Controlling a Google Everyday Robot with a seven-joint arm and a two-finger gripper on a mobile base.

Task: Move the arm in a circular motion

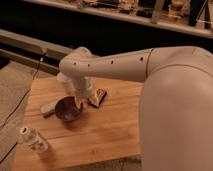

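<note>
Arm (115, 64) | stretched over table (110, 132), likely room to circle | gripper (81, 102) hangs by bowl (66, 110) | grip state: cannot tell

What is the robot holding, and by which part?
Cannot tell: the gripper, at the tip of the cream-white jointed arm, sits by the dark round bowl.

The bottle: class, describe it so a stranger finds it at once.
Start at the wooden table. The arm reaches over it, its gripper by the dark bowl. The bottle lies alone at the lower-left corner in view, pale with a white cap.
</note>
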